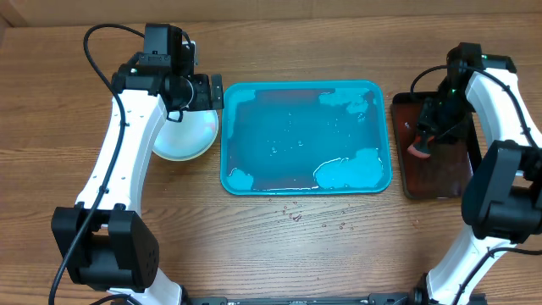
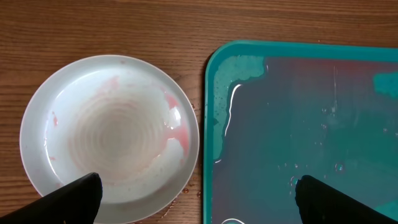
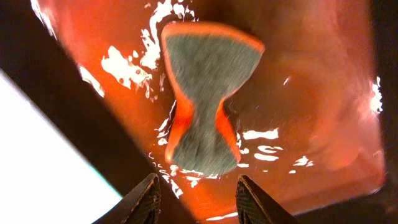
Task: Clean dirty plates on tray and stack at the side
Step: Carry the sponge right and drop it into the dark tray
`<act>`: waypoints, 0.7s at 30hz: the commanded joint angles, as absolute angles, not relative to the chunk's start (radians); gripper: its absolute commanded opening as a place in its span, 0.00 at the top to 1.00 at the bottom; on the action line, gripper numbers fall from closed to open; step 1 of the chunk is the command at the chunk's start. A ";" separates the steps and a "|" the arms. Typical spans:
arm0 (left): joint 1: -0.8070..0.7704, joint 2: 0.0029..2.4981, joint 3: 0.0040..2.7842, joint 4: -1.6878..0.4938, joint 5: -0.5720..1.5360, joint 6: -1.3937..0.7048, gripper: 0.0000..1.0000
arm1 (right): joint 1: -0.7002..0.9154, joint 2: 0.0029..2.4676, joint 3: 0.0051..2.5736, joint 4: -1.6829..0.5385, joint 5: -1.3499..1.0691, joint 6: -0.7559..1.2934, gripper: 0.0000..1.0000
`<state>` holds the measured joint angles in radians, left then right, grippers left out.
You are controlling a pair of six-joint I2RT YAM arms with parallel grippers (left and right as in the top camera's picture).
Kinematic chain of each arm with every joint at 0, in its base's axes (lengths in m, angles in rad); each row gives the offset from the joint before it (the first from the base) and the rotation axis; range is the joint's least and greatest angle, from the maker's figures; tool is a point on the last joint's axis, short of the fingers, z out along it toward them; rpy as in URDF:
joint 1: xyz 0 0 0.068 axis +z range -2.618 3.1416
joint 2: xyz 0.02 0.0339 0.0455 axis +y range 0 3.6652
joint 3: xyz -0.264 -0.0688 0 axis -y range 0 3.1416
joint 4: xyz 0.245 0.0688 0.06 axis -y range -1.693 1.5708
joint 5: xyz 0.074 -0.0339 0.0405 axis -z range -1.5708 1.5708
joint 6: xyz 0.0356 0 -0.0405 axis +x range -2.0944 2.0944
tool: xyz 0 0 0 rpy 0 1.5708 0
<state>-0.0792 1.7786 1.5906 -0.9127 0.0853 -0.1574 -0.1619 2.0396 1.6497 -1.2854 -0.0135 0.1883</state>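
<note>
While the left arm reaches in over the table's (image 1: 279,254) left side, the left gripper (image 2: 198,198) hangs with its jaws spread wide and nothing between them. In the left wrist view, one dark fingertip (image 2: 71,198) shows over the plate's near edge and the other over the tray.

- Plate (image 2: 112,130): sits flat on the bare wood, just left of the tray. A thin strip of table shows between the two, so they are not touching. It is whitish and wet, with pink smears along the right inner wall and faint specks on the left. Overhead, the arm hides part of it. Cannot tell whether more plates lie beneath.
- Tray (image 1: 225,144): teal, centre of the table, long side facing the robot. A murky, reddish-grey sheet of water (image 1: 288,135) covers most of its floor. Bare teal patches show at the far right corner, the near left corner and the near right.
- Droplets (image 1: 295,213): scattered on the wood just in front of the tray.
- Dark tray (image 1: 457,182): just right of the teal one, glossy, wet and reddish-brown.
- Sponge (image 3: 205,106): hourglass-shaped, with a grey scouring face up and orange sides. It lies loose in the dark tray's wet floor.
- Right gripper (image 3: 200,200): above the dark tray, jaws parted. The sponge lies just beyond the fingertips, released and not pinched.
</note>
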 commanded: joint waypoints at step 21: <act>-0.079 1.778 1.605 -0.909 0.078 -0.164 0.00 | -0.163 1.173 1.906 -1.630 -0.260 0.209 0.00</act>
